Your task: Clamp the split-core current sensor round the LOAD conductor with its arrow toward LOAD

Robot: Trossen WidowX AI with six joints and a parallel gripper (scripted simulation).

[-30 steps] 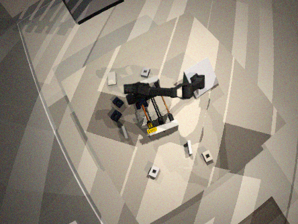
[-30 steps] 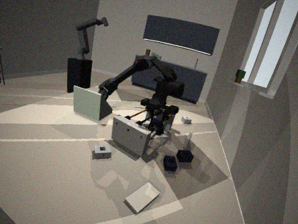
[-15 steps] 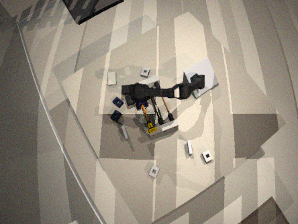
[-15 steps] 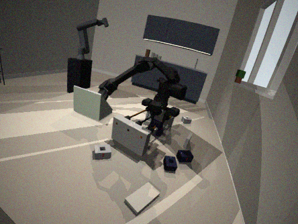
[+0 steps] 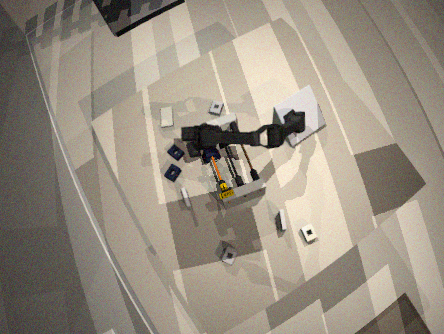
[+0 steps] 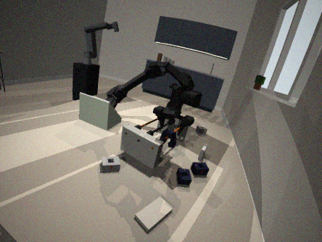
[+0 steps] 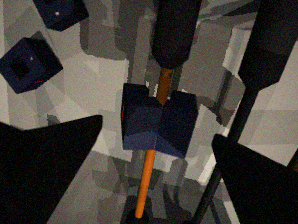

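The dark blue sensor (image 5: 211,154) (image 6: 171,139) (image 7: 175,124) sits around an orange conductor (image 5: 216,168) (image 7: 145,182). In the wrist view its two halves meet along a seam over the conductor, with a V-shaped notch at the upper end. Whether it is latched cannot be told, and its arrow is not visible. A yellow marker (image 5: 226,193) is at the conductor's end in the top view; its lettering is too blurred to read. My gripper (image 7: 158,130) is wide open, one finger on each side of the sensor, with visible gaps between fingers and sensor.
A black conductor and a second orange one run beside the one in the sensor between grey end plates (image 6: 141,148). Two dark blue blocks (image 5: 175,151) (image 5: 173,172) lie left of the fixture. Pale blocks (image 5: 216,107) (image 5: 308,233), a flat white box (image 6: 154,214) and a large slanted panel (image 6: 95,113) stand around.
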